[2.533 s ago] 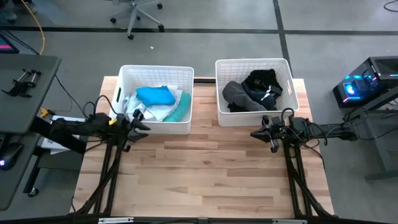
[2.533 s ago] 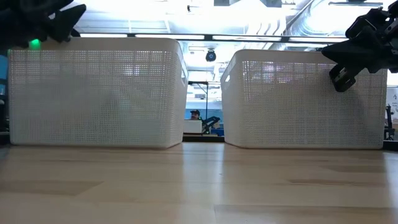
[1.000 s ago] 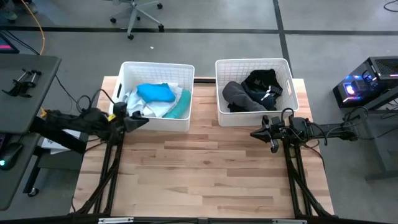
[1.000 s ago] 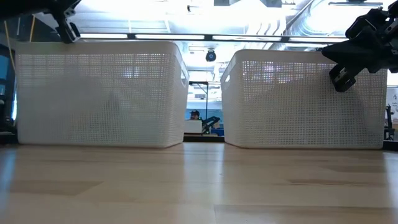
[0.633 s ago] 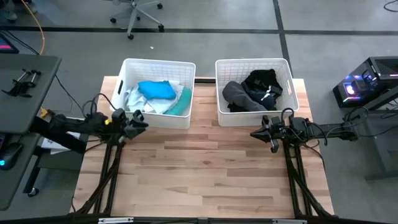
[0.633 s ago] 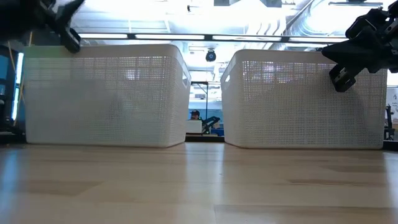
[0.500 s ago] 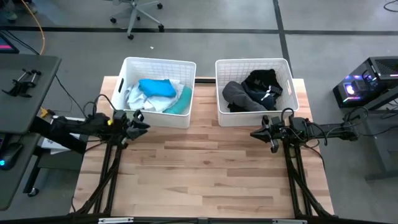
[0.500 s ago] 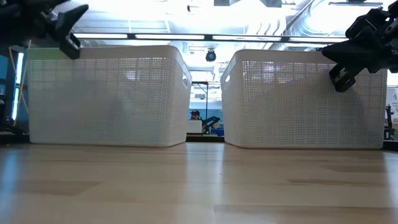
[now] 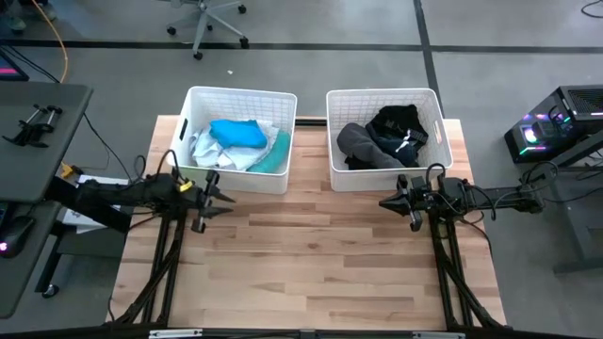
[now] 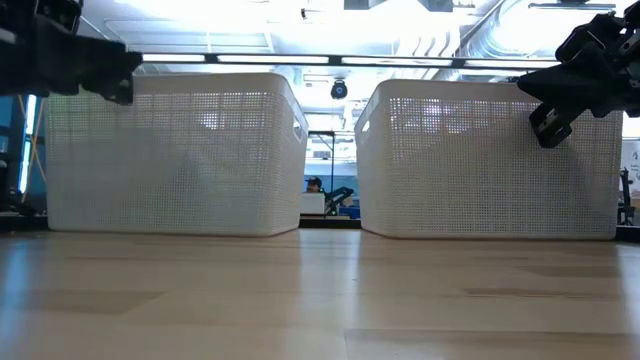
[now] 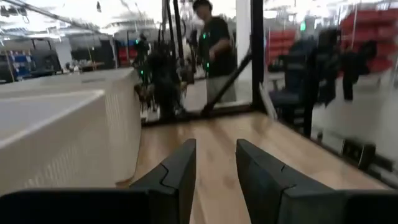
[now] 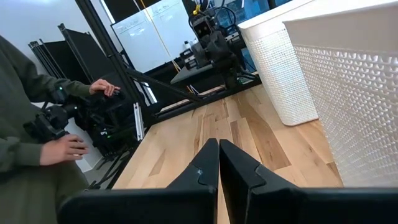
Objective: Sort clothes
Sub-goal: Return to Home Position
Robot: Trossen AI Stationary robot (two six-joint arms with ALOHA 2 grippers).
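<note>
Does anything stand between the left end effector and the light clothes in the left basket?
Yes: the left basket's near wall separates the left end effector from the light clothes; nothing covers them from above.

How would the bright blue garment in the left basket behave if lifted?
The bright blue garment is probably floppy: it lies crumpled over the pale clothes under it. Pinched at one edge, it would likely hang down and might drag a neighbour, since the pieces overlap in the left basket.
</note>
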